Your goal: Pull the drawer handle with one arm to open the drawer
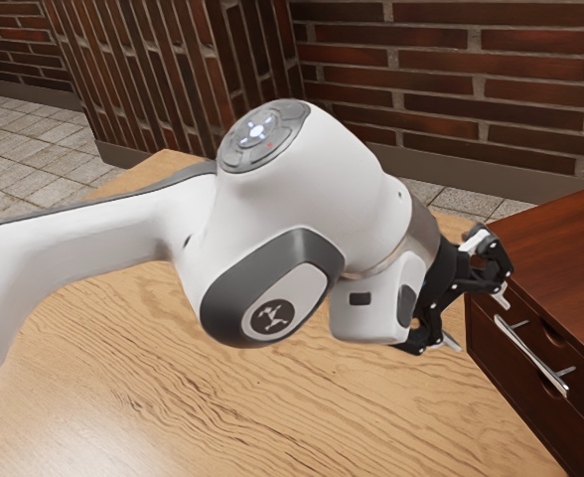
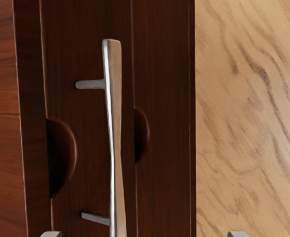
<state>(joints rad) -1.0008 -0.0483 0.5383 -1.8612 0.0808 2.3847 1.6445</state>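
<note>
Hovering with its fingers spread wide and gripping nothing, the pincer [image 1: 478, 316] faces the dark wooden drawer [image 1: 487, 334], just short of its metal bar handle [image 1: 532, 356], beside the tabletop [image 1: 173, 397] at the exterior view's right.

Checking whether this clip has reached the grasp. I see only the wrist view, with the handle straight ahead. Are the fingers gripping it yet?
Observer: No. In the exterior view the gripper stands open beside the end of the handle nearer that view's left, not clamped on it.
Operator: Is the drawer out at all?
Observer: It doesn't look so. The drawer front appears flush under the top of the cabinet, so the pull seems not yet begun.
</note>
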